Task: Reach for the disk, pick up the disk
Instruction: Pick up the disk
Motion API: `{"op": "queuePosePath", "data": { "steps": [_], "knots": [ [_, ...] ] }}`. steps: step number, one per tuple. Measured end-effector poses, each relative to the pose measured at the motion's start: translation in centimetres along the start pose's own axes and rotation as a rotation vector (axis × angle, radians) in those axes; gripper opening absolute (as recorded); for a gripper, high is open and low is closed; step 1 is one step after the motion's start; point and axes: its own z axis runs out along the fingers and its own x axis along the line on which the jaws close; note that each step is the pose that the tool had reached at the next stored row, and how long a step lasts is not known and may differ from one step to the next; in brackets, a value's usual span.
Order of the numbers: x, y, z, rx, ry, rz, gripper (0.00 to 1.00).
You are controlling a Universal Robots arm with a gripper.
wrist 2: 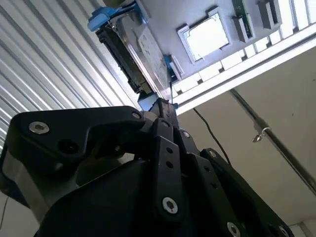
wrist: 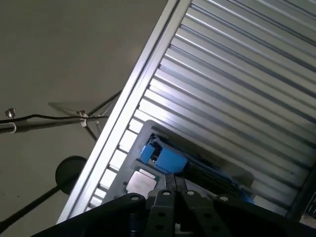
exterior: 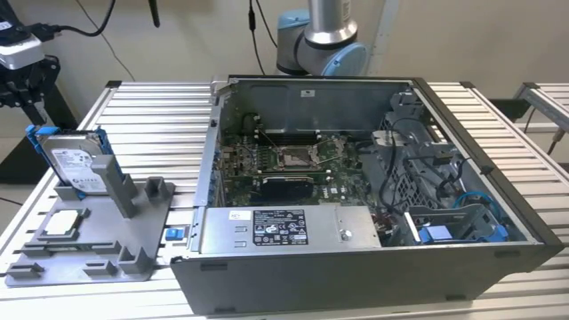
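Disk (exterior: 76, 162) stands in holder (exterior: 100, 235), seemingly upright.

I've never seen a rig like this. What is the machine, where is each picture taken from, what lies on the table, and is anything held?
The machine is a single robot arm. Its lower joints rise behind an open computer case on a slatted metal table. The exterior view comes from a camera off the arm. Both wrist views come from cameras riding on the arm, looking past its black hand. At the exterior view's left, a grey fixture lies on the table. The disk, a silver hard drive in a blue frame, stands on edge in it, and a small square chip lies flat on the same fixture. In the second wrist view the hand is close to the disk's edge. The disk sits in the fixture, not lifted.
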Motion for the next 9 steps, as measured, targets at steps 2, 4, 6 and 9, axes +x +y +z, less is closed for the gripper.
{"op": "queuePosePath", "data": {
  "steps": [2,4,6,9],
  "knots": [
    [0.0,0.0,0.0,-0.0003,0.0013,-0.038,0.0],
    [0.0,0.0,0.0,-0.0005,0.0024,-0.073,0.0],
    [0.0,0.0,0.0,-0.0006,0.0033,-0.11,0.0],
    [0.0,0.0,0.0,-0.0006,0.0044,-0.165,0.0]
  ]
}}
